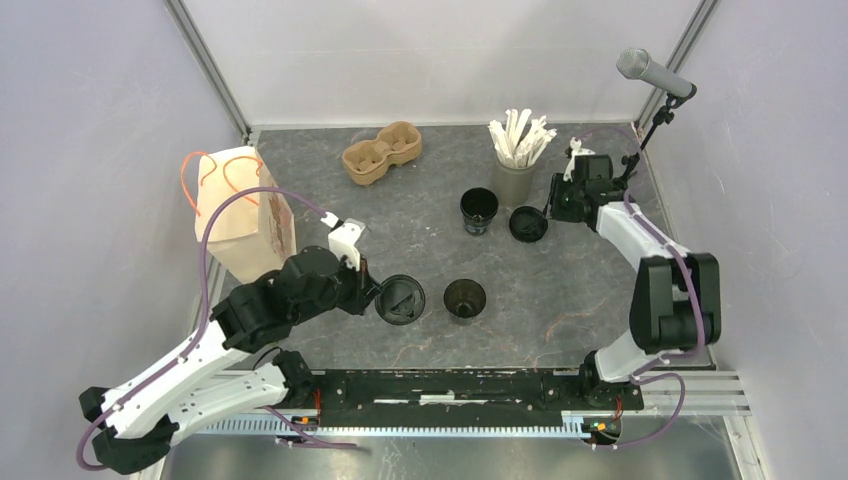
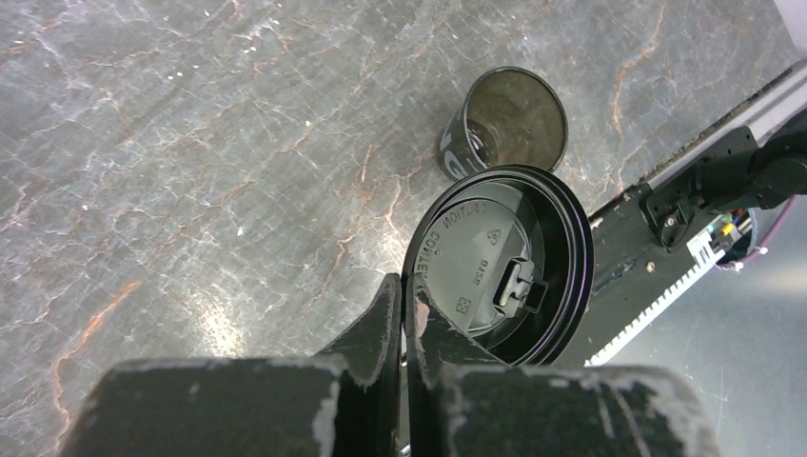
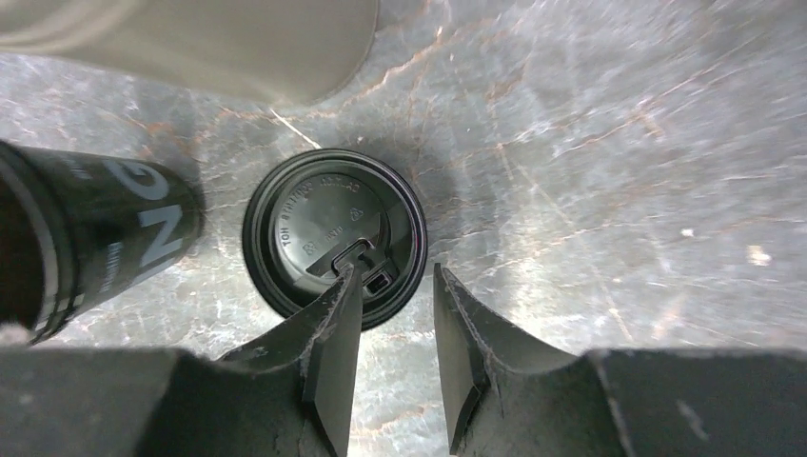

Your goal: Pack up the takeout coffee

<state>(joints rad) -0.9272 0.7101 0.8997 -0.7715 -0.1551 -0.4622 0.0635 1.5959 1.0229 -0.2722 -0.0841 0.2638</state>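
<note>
Two lids off: left tool [image 2: 404, 295] clamped on near lid [image 2: 485, 271], right tool [image 3: 395, 281] apart over far lid [image 3: 324, 224] beside open cup [image 1: 479, 210], stick cup [image 1: 513, 180].

The left fingers [image 2: 381, 328] hide the near rim of the lid [image 2: 481, 262].

The counter [image 1: 570, 290] is dark grey, marbled with pale streaks and rust-coloured veins. The left lid [image 1: 401, 298] and right lid [image 1: 528, 223] are plain black, their raised lettering the same black. The near cup [image 1: 465, 298] and far cup [image 1: 479, 210] are black outside with white letters; the near one is dull brown-grey within. The bag [image 1: 240, 215] is tan, orange at the handles. The carrier [image 1: 381, 152] is light brown. The sticks [image 1: 520, 135] are white, the tall cup [image 1: 513, 185] grey, the mic [image 1: 650, 70] grey.
</note>
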